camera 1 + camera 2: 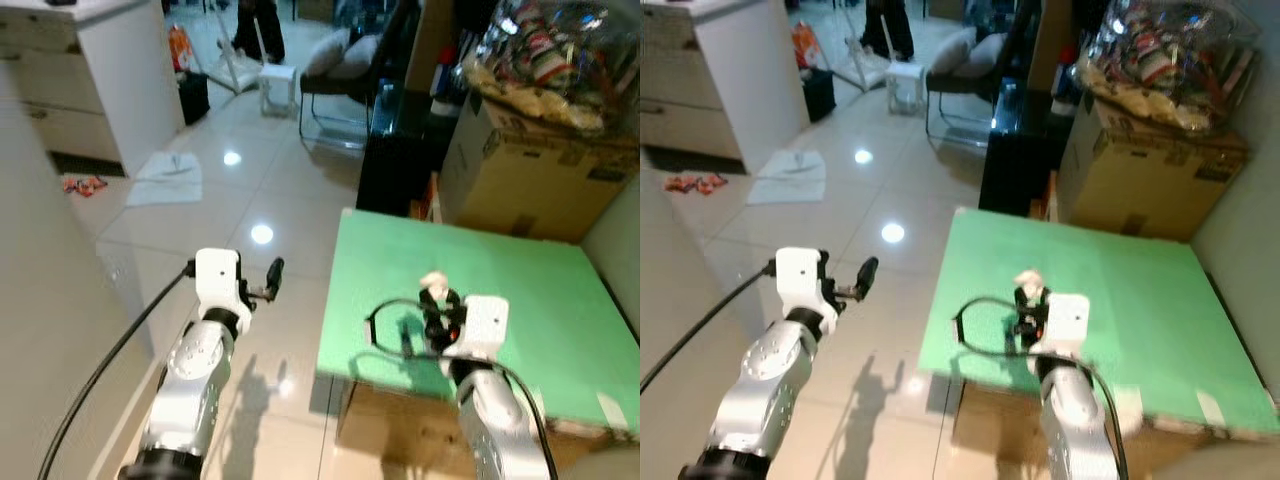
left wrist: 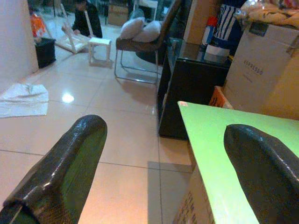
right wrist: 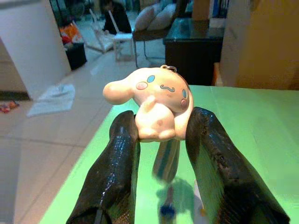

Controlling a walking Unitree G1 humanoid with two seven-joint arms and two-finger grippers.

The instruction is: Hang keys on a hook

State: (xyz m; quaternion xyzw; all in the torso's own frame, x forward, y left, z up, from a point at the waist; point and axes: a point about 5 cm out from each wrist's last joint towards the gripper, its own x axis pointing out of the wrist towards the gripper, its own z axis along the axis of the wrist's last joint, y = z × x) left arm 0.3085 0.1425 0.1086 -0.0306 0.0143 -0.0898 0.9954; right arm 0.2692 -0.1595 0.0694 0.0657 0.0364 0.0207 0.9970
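Keys [image 3: 156, 109], by their molded charm, sit clamped in your right claw [image 3: 161, 135] above the counter's [image 1: 560, 300] near edge; left claw [image 2: 159, 154] gapes empty; find the hook next

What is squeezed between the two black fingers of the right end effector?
A cream cartoon puppy keychain sits between the right end effector's fingers, above the green table. The right wrist view shows it best.
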